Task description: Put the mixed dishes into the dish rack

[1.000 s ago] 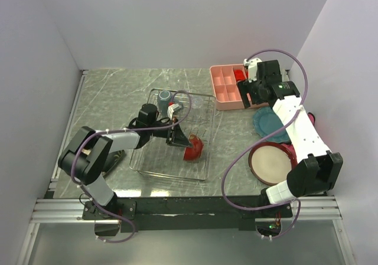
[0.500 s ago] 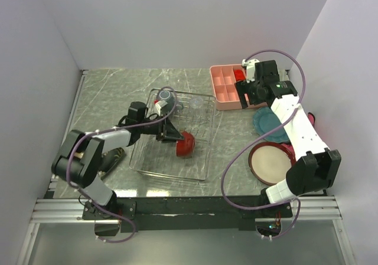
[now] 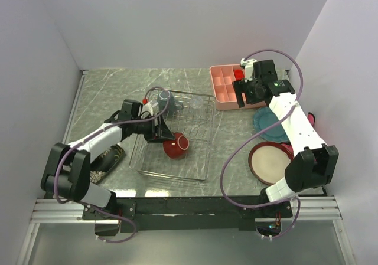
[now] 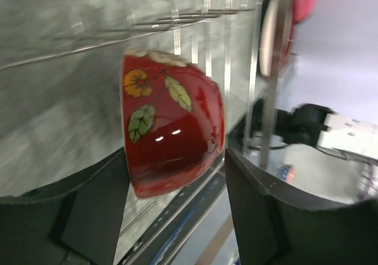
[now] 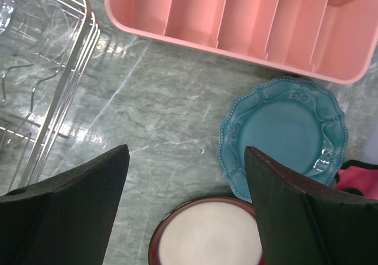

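The red bowl (image 3: 176, 146) with a flower pattern (image 4: 171, 129) lies on its side inside the wire dish rack (image 3: 201, 159). My left gripper (image 3: 163, 136) (image 4: 175, 159) is open around it, the bowl close against the left finger with a gap to the right one. A grey-blue mug (image 3: 164, 97) and a clear glass (image 3: 196, 102) stand at the rack's far end. My right gripper (image 3: 247, 92) (image 5: 186, 153) hangs open and empty over the table, right of the rack. Below it lie the teal scalloped plate (image 5: 283, 132) (image 3: 269, 123) and the red-rimmed cream plate (image 5: 207, 232) (image 3: 269, 162).
A pink compartment tray (image 3: 227, 91) (image 5: 248, 17) stands behind the right gripper. A pink-red cloth (image 5: 360, 179) peeks out beside the teal plate. A dark dish (image 3: 109, 156) lies left of the rack, partly under my left arm. White walls enclose the table.
My left gripper has opened and drawn back to the left; the red bowl moved left in the rack and now lies on its side. The right arm has barely moved.
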